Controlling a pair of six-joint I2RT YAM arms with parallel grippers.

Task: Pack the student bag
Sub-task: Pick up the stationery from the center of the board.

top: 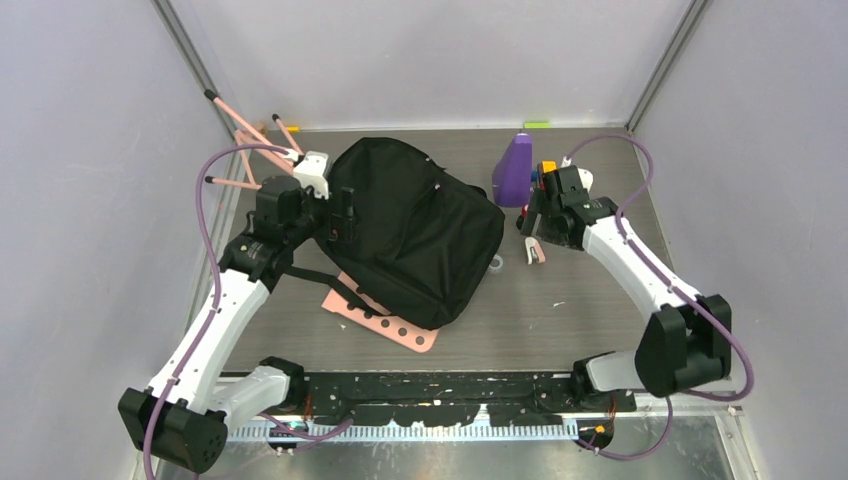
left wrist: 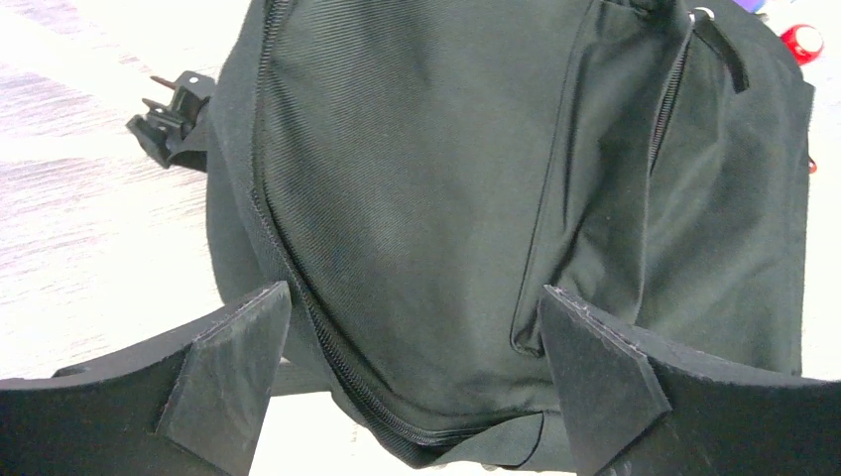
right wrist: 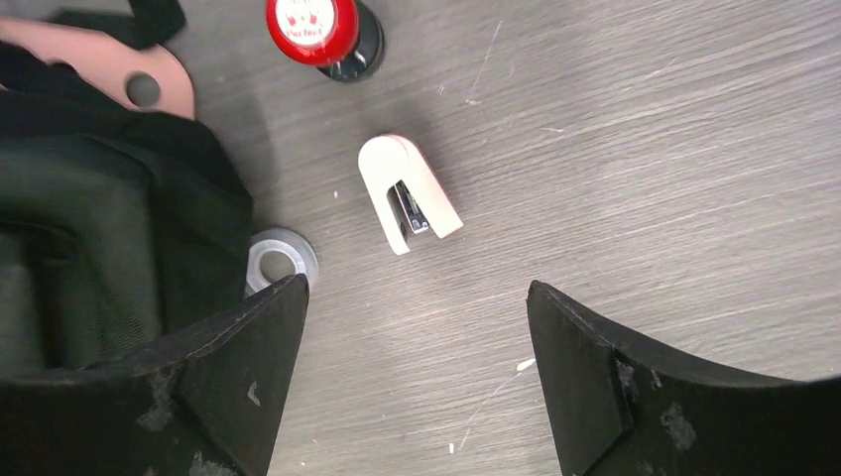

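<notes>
The student bag (top: 415,230), a large black fabric backpack, lies zipped in the middle of the table. My left gripper (top: 338,215) is open at the bag's left edge. In the left wrist view the bag (left wrist: 446,198) fills the frame and the open jaws (left wrist: 412,327) straddle its near end and zipper without holding it. My right gripper (top: 527,220) is open just right of the bag. In the right wrist view it (right wrist: 417,297) hovers empty over bare table, just short of a small white stapler (right wrist: 407,193).
A pink perforated board (top: 385,322) lies under the bag. A purple bottle (top: 513,170) stands at the back right. A red stamp (right wrist: 315,30) and a tape ring (right wrist: 281,260) lie by the bag's right edge. Pink rods (top: 250,135) lean at the back left.
</notes>
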